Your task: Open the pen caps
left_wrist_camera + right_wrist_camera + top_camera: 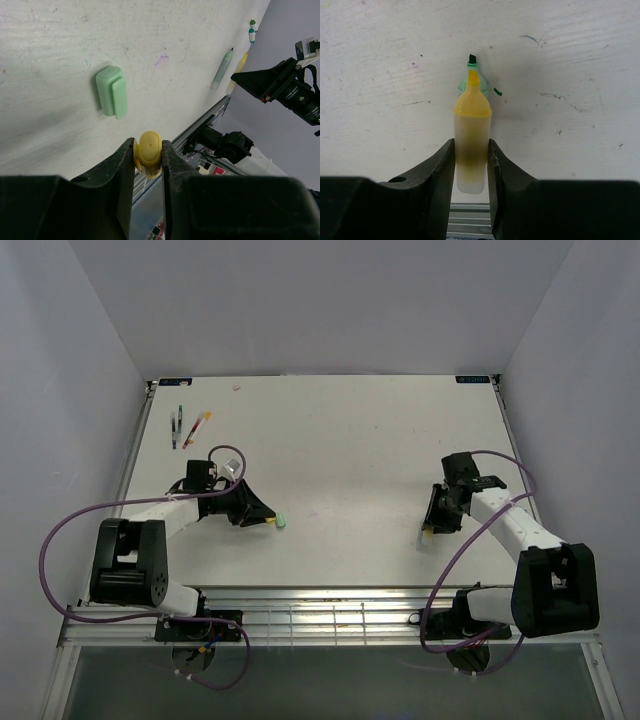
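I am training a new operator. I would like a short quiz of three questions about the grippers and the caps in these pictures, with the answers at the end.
1. True or false: the left gripper is shut on a yellow cap.
2. What is clamped in the right gripper? A) a sponge B) a yellow marker barrel with its tip bare C) a pair of scissors
3. Fill the gap: the light green cap lies loose on the ___, and neither gripper touches it.

Key: 1 true; 2 B; 3 table.
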Motion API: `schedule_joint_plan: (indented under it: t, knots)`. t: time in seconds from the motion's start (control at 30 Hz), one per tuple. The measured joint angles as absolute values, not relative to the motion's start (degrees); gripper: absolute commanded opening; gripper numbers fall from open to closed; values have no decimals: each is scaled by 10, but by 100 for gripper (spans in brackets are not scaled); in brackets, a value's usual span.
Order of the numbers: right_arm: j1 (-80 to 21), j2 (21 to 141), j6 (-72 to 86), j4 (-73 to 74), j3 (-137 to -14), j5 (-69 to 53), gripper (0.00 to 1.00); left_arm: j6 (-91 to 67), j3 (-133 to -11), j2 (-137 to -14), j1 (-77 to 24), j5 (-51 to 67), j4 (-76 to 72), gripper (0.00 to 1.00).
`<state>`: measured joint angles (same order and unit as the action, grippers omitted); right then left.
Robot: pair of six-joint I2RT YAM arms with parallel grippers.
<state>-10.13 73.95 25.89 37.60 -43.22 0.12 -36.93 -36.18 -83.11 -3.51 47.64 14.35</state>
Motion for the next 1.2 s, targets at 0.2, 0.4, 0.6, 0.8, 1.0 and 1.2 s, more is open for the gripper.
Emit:
schedule_joint_plan:
  t: [0.2,0.4,0.6,0.8,1.0,1.2]
  knots:
    - [-80,724,252,376,-422,7,8,-371,-352,-851,-35,483,126,6]
    - [-63,740,234,373,-413,14,8,-373,-341,-879,-35,486,115,13]
    - [-47,761,218,358,-409,20,8,-374,-341,-892,-35,490,102,22]
    - [-38,767,210,346,-397,22,8,-374,-341,-904,-35,489,98,29]
    - [-37,780,206,335,-395,14,8,-370,-341,-913,-35,471,103,33]
    - [-37,784,206,327,-396,4,8,-368,-350,-923,-35,443,114,41]
